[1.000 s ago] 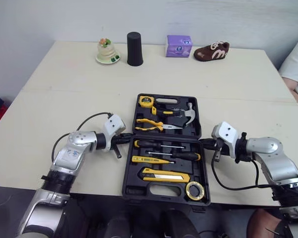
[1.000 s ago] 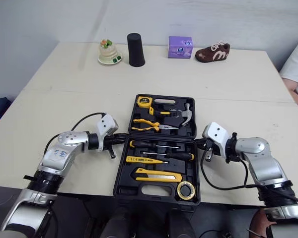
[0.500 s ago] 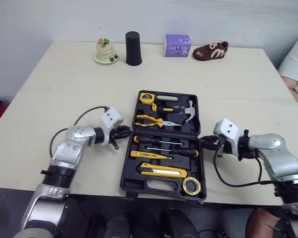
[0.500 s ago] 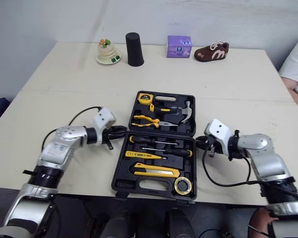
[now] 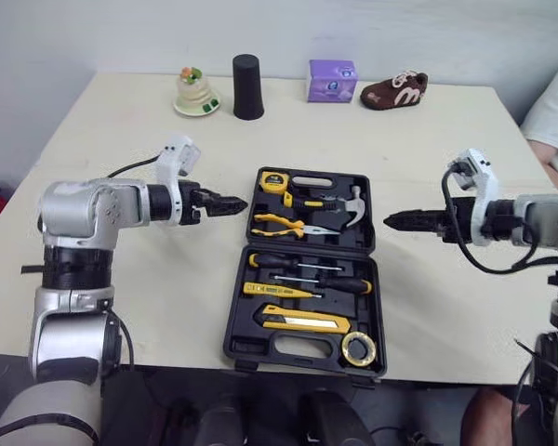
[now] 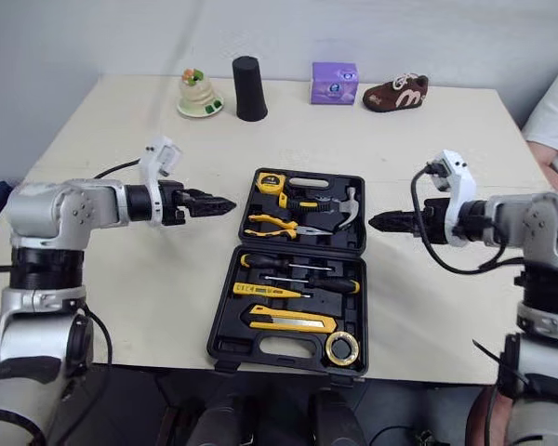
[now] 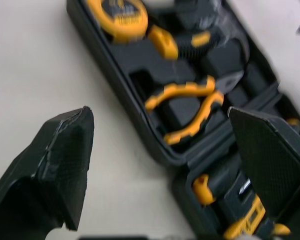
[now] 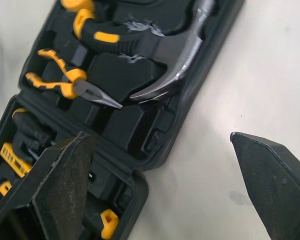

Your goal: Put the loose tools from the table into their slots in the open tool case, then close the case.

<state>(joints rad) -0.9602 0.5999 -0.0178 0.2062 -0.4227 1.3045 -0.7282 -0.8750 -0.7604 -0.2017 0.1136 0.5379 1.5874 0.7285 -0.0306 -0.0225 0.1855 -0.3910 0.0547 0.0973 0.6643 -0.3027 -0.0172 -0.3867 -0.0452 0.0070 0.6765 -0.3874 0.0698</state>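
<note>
The open tool case (image 5: pixel 246 348) lies flat on the pale tabletop (image 5: pixel 428 139) near its front edge, with yellow-and-black tools in its slots. The left claw (image 5: pixel 232 204) hovers beside the case's far-left corner and the right claw (image 5: pixel 395 221) off its right side. Both are released and empty. Bare tabletop flanks the case. A black cup (image 5: pixel 247 87), a purple box (image 5: pixel 332 81) and a brown shoe (image 5: pixel 394 91) line the far edge.

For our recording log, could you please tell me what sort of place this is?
Probably an indoor test room or lab: a plain table against a bare wall, an open tool case, and unrelated props (shoe, purple box, black cup) along the table's far edge.
</note>
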